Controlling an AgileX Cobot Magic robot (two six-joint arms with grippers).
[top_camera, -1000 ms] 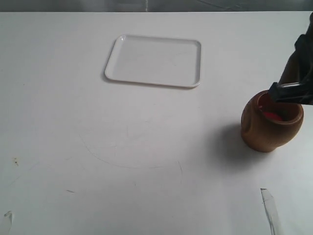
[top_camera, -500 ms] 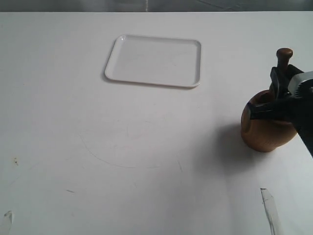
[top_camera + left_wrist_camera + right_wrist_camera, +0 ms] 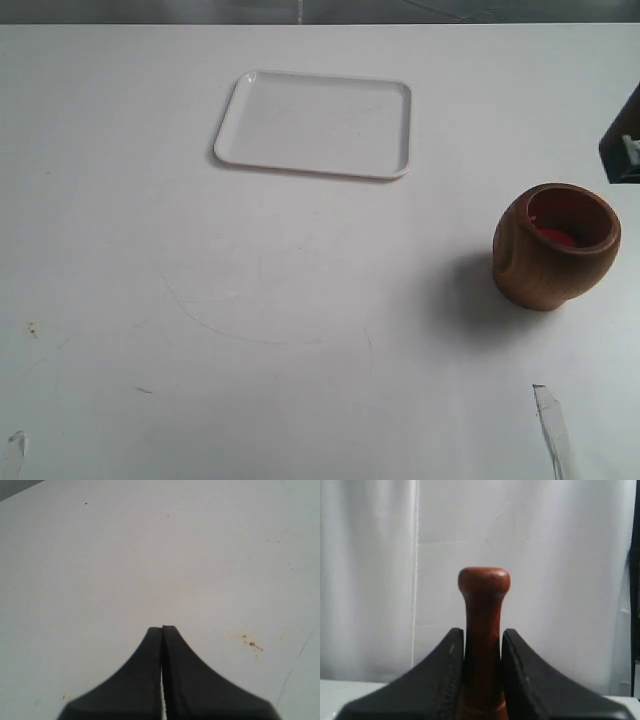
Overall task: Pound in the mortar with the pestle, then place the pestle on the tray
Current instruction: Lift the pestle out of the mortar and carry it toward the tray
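The brown wooden mortar [image 3: 556, 246] stands on the table at the right, its mouth wide and its inside reddish. The white tray [image 3: 315, 124] lies flat at the back, left of centre, with nothing on it. In the right wrist view my right gripper [image 3: 482, 636] is shut on the reddish-brown pestle [image 3: 483, 612], whose small knob sticks out past the fingers. In the exterior view only a dark bit of the right arm [image 3: 623, 150] shows at the right edge, and only a part of the pestle is in view there. My left gripper [image 3: 162, 629] is shut and holds nothing, over bare table.
A strip of clear tape [image 3: 552, 425] lies near the front right of the white table [image 3: 300, 300]. Small brown specks [image 3: 251, 643] mark the surface beside the left gripper. A white curtain [image 3: 560, 555] fills the background of the right wrist view.
The right gripper has lifted the pestle up out of the mortar and moved off to the right, almost out of the exterior view. The mortar and tray have not moved.
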